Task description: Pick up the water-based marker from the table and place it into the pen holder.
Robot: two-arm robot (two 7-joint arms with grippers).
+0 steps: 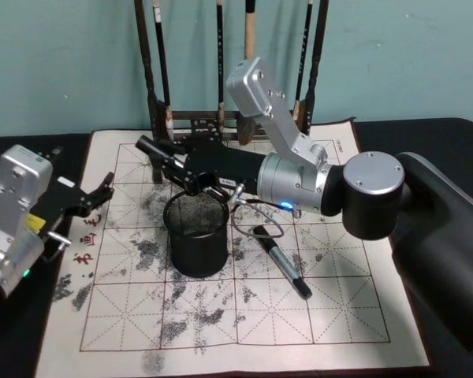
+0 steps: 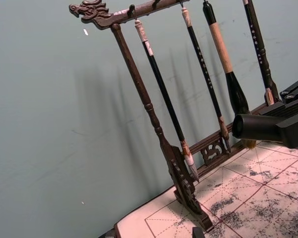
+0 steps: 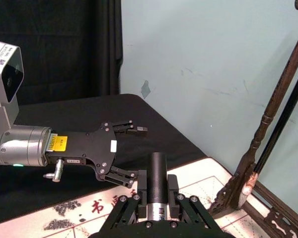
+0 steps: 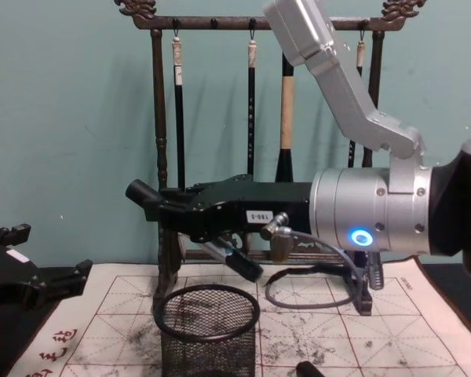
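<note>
**Marker clamped in the right gripper, tilted over the pen holder**

The water-based marker (image 4: 145, 196) is clamped between the closed fingers of the right gripper (image 4: 195, 218). It is tilted: its upper end sticks out past the fingertips toward the robot's left, and its lower end slopes down beneath the gripper's body. Directly under the gripper stands the pen holder (image 4: 208, 345), upright on the mat. The marker's lower end hangs just above the holder's rim and does not touch it. Behind the gripper rises the brush rack (image 4: 157, 118), with brushes hanging from its top bar. Lower down, on the gripper's right side, a second pen (image 1: 282, 262) lies flat on the gridded, ink-stained mat (image 1: 331, 315), near the holder but apart from it. Well off to the gripper's left, the left gripper (image 1: 101, 197) is held at the mat's left edge, its fingers spread with nothing between them.
</note>
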